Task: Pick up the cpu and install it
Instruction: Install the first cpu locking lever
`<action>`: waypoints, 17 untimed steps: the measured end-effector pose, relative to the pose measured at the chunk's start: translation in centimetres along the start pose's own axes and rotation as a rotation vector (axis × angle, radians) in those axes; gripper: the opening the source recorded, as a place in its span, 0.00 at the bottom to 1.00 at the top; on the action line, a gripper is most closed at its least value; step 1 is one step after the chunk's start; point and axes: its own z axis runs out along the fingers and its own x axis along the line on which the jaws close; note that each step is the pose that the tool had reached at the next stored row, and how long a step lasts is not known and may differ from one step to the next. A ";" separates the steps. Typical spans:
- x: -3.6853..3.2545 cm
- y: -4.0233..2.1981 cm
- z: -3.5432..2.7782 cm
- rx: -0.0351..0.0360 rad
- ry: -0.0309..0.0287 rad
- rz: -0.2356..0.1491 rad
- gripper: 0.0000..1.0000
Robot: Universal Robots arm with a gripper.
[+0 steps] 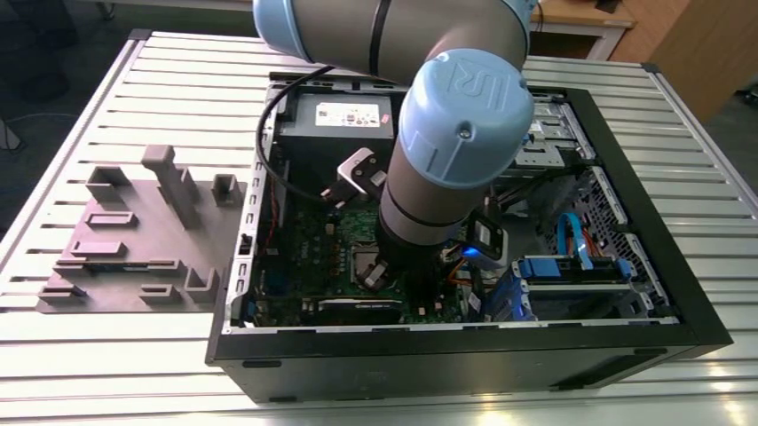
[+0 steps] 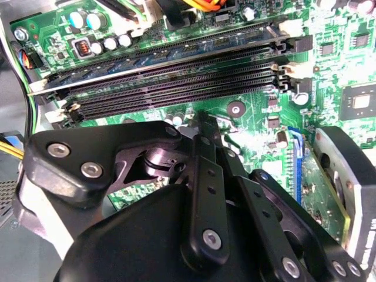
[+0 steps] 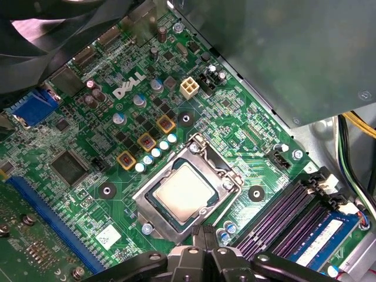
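Pale silver-grey metal marks the cpu (image 3: 183, 194), which lies flat inside the rectangular socket frame (image 3: 226, 185) on the green motherboard (image 3: 88, 141), directly ahead of the claw (image 3: 202, 235) in the first wrist view. The claw's fingertips are drawn together to a narrow point and hold nothing; they hover just beside the near edge of the socket frame, apart from the chip. In the second wrist view the same closed tips (image 2: 202, 126) stand over the board near the black memory slots (image 2: 176, 79). In the exterior view the arm (image 1: 456, 151) reaches down into the open computer case (image 1: 663, 222), which rests on the slatted bench (image 1: 142, 71), with a grey fixture block (image 1: 130, 235) well apart from the claw, outside the case. Judged from this arrangement, the chip appears already seated, and careful work here calls for a vertical, slow approach, keeping the tips clear of the surrounding capacitors (image 3: 155, 153) and off the chip's top face.
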 end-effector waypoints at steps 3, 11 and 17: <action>-0.15 -0.16 -0.01 -0.0004 0.0004 0.000 0.10; -0.07 -0.07 0.00 0.0011 -0.0010 -0.001 0.10; 0.32 0.32 0.00 0.0043 -0.0040 -0.002 0.10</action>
